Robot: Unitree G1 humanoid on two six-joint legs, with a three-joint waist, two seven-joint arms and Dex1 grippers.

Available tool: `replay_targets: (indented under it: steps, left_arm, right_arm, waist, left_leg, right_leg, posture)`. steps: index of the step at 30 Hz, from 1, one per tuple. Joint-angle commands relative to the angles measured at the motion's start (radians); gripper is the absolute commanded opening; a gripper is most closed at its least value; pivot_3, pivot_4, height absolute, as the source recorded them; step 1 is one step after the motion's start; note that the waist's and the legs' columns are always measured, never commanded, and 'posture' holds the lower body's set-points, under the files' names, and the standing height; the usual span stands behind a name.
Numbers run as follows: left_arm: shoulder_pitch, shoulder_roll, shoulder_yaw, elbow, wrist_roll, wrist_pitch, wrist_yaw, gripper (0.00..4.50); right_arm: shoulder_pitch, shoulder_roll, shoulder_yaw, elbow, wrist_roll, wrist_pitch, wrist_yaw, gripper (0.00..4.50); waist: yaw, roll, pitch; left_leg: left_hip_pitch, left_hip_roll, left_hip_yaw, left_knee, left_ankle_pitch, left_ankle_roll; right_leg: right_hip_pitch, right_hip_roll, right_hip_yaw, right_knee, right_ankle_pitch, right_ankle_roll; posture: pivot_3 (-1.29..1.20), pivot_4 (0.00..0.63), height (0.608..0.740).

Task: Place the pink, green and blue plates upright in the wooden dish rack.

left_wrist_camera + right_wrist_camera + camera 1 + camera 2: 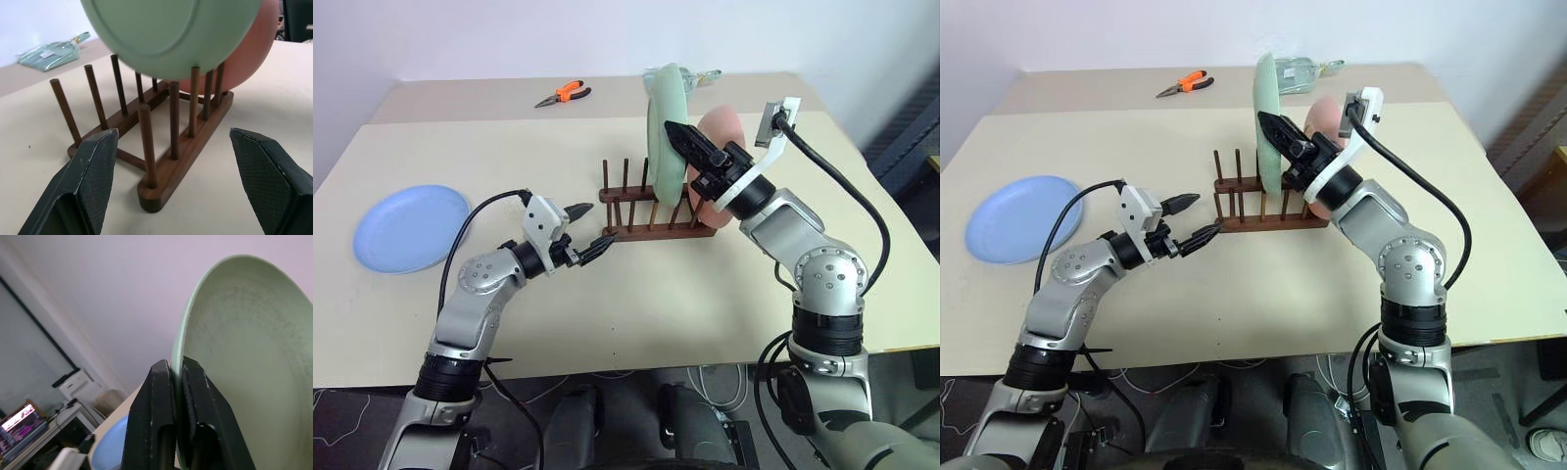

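Observation:
The wooden dish rack (636, 211) stands mid-table. A pink plate (722, 127) sits upright at its right end. Just left of it the green plate (664, 127) is held upright, its lower edge only about level with the peg tops. My right gripper (674, 132) is shut on the green plate's upper rim; the right wrist view has the rim (254, 333) pinched between the two fingers. The blue plate (411, 227) lies flat at the table's left. Open and holding nothing, my left gripper (603, 225) hovers level just short of the rack's left end (166, 171).
Orange-handled pliers (563, 93) lie at the back of the table. A clear greenish object (695, 76) lies behind the plates. The table's front edge runs close below both arms. Bare tabletop lies between the blue plate and the rack.

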Motion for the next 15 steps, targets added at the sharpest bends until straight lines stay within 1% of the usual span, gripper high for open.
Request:
replay_targets:
  steps: [1,3,4,8,9,12,14,15]
  left_arm:
    - [0.006,0.006,0.012,-0.047,-0.023,0.021,-0.008,3.99]
    - [0.009,0.005,0.020,-0.053,-0.036,0.039,-0.008,4.50]
    - [0.010,0.005,0.025,-0.056,-0.046,0.051,-0.009,4.50]
    - [-0.010,-0.008,0.073,-0.039,-0.054,0.056,0.045,4.50]
    - [-0.015,-0.012,0.087,-0.033,-0.054,0.056,0.060,4.50]
    - [-0.048,-0.037,0.176,0.018,-0.038,0.056,0.191,4.50]
    - [-0.078,-0.062,0.268,0.062,-0.026,0.050,0.330,4.50]
    - [-0.088,-0.070,0.295,0.075,-0.021,0.047,0.373,4.50]
  right_arm:
    - [-0.028,-0.008,-0.016,-0.012,-0.041,-0.018,0.021,1.50]
    - [-0.034,-0.017,-0.006,-0.014,-0.089,-0.032,0.027,2.48]
    - [-0.039,-0.020,-0.002,-0.015,-0.116,-0.042,0.032,2.93]
    - [-0.088,-0.096,0.053,-0.018,-0.347,-0.144,0.095,2.93]
    - [-0.097,-0.107,0.062,-0.017,-0.384,-0.162,0.108,2.93]
    - [-0.145,-0.133,0.075,-0.048,-0.433,-0.188,0.164,2.93]
    - [-0.171,-0.155,0.118,-0.092,-0.468,-0.195,0.232,2.93]
    - [-0.176,-0.160,0.134,-0.105,-0.479,-0.195,0.257,2.93]
  waist:
    - [-0.005,0.000,0.000]
    - [-0.006,0.000,0.000]
    - [-0.006,0.000,0.000]
    - [-0.007,0.001,0.001]
    - [-0.007,0.001,0.001]
    - [-0.007,0.001,0.001]
    - [-0.008,0.001,0.001]
    - [-0.009,0.001,0.001]
  left_leg:
    - [0.000,0.000,0.000,0.000,0.000,0.000]
    - [0.000,0.000,0.000,0.000,0.000,0.000]
    - [0.000,0.000,0.000,0.000,0.000,0.000]
    - [0.000,0.000,0.000,0.000,0.000,0.000]
    - [0.000,0.000,0.001,0.000,0.000,0.000]
    - [0.000,0.000,0.000,0.000,0.000,0.000]
    - [0.000,0.000,0.000,0.000,0.000,0.000]
    - [0.000,0.000,0.000,0.000,0.000,0.000]
  right_leg:
    - [0.000,0.000,0.000,0.000,0.000,0.000]
    - [0.000,0.000,0.000,0.000,0.000,0.000]
    - [0.000,0.000,0.000,0.000,0.000,0.000]
    - [-0.001,0.001,0.000,0.000,0.000,0.000]
    - [-0.001,0.001,0.000,0.000,0.000,0.000]
    - [-0.001,0.001,0.000,0.000,0.000,0.001]
    - [-0.001,0.001,0.000,0.000,0.000,0.001]
    - [-0.001,0.001,0.000,0.001,0.001,0.001]
  posture:
    - [0.00,0.150,0.738]
    - [0.00,0.150,0.738]
    - [0.00,0.150,0.738]
    - [0.00,0.150,0.738]
    - [0.00,0.150,0.738]
    - [0.00,0.150,0.738]
    - [0.00,0.150,0.738]
    - [0.00,0.150,0.738]
